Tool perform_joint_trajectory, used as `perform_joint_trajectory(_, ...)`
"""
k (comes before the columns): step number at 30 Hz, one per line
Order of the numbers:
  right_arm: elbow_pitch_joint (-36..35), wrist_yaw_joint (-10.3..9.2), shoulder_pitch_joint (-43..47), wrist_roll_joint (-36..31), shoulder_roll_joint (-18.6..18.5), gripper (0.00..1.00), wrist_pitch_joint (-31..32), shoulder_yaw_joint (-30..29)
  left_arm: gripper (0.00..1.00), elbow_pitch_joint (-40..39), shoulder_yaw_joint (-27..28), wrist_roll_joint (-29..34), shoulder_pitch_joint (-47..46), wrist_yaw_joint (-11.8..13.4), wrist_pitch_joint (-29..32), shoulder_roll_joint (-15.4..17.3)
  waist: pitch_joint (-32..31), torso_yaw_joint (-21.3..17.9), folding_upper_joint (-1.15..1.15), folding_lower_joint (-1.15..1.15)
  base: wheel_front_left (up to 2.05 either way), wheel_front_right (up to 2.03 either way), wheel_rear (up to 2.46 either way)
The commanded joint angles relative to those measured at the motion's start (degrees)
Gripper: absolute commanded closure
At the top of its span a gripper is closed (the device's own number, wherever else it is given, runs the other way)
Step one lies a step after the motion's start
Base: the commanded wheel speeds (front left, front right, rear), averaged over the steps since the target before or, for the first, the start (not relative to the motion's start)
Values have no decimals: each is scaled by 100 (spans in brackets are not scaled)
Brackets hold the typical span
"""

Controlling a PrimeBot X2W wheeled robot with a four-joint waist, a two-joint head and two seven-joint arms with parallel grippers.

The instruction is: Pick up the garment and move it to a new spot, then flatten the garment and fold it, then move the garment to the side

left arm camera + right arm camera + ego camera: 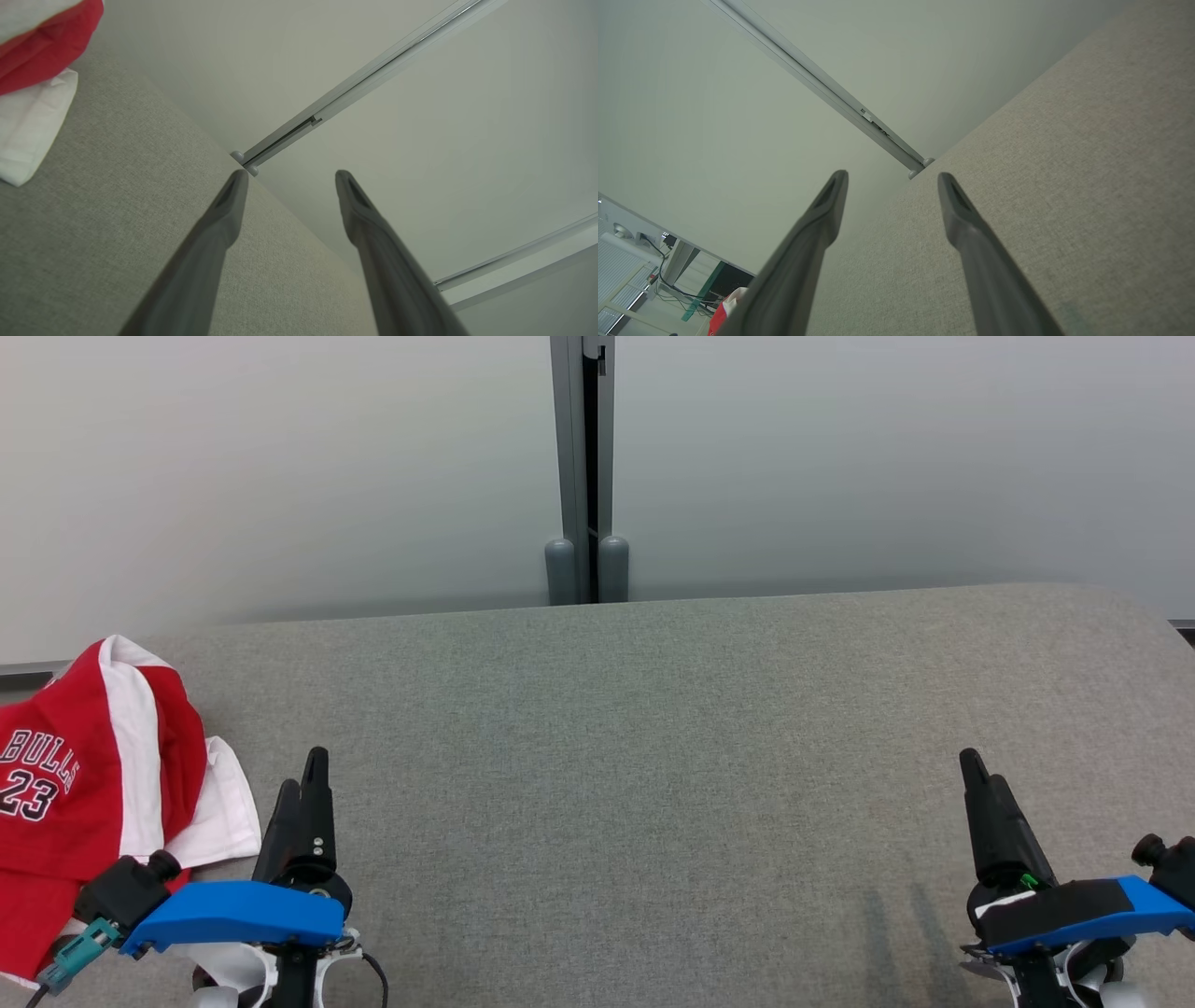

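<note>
The garment (89, 775), a red and white jersey, is being shown bunched at the left end of the grey table (653, 756), on the near side, with part of it cut off by the edge of the head view. The left gripper (303, 770) is being held just right of it, fingers spread wide and nothing grasped. The right gripper (980, 770) is being held well apart at the near right, likewise released and empty.

The pick-up is judged to be the step in hand. For a clean lift, the left gripper should be swung left over the heap and a thick fold of red cloth taken, not the loose white flap (219, 812) alone, so that one layer is not merely being dragged. The middle of the table looks a likely new spot.

Beyond the far edge, a pale wall is being divided by a grey post (586, 476). Nothing is seen blocking the way, though the wrist cable plug (75, 952) is showing in front of the cloth and might be snagged.
</note>
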Motion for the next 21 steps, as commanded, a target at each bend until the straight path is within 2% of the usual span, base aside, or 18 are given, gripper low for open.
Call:
perform_joint_trajectory(1, -87, 10, -81, -190, -74, 0, -55, 24, 0, -51, -53, 165, -175, 29, -45, 77, -2, -1, 0, 0, 0, 0, 0)
perform_joint_trajectory(21, -144, 12, -78, -1979, -45, 0, -169, 123, 0, 221, -500, 1775, -252, 165, -407, 313, -18, 9, 0, 0, 0, 0, 0)
